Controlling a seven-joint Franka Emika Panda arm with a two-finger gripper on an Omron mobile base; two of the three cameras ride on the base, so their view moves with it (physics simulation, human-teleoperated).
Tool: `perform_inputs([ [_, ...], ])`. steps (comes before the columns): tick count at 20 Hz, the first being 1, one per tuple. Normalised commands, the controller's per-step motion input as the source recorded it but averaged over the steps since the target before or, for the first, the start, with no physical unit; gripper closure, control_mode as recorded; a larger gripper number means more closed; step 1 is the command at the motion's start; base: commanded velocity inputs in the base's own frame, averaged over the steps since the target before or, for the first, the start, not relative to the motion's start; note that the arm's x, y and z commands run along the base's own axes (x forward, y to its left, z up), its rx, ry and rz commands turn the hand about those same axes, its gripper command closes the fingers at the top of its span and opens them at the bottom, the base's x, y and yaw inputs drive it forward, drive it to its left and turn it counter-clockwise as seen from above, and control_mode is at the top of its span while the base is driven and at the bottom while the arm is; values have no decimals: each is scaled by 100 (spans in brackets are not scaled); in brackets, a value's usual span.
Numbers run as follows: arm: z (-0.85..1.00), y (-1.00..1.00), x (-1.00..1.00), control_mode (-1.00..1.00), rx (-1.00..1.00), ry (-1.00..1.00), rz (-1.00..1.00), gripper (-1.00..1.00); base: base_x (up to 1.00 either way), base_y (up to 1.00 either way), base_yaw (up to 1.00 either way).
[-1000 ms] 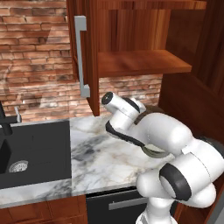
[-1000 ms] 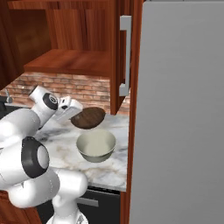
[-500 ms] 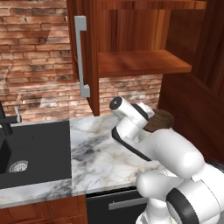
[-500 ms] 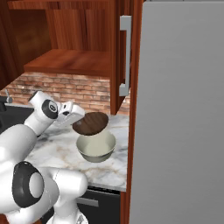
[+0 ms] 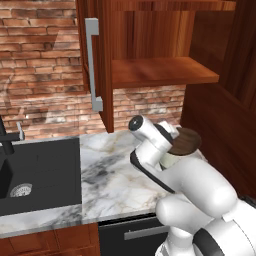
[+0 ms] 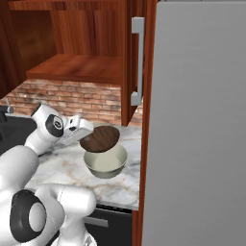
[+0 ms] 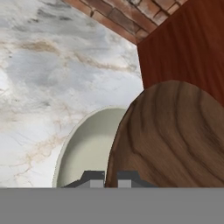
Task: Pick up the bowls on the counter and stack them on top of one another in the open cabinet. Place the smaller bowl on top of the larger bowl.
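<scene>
A: Why is the brown bowl held up over the pale bowl?
B: The fingers are clenched on its rim, carrying it edgewise above the pale bowl, which sits on the counter at the far right.
A: Stacking there?
B: Probably; the cabinet shelf above holds neither bowl.

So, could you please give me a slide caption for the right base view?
Fingers shut on the smaller bowl, carried over the larger bowl on the counter.
</scene>
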Motion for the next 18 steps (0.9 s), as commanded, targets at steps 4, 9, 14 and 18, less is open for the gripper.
perform_inputs([
  [4, -8, -1, -12, -100, 0, 0, 0, 100, 0, 0, 0],
  [9, -9, 0, -18, -100, 0, 0, 0, 100, 0, 0, 0],
  [14, -9, -2, -24, -100, 1, 0, 0, 100, 0, 0, 0],
  [18, -10, -15, -22, -100, 2, 0, 0, 100, 0, 0, 0],
])
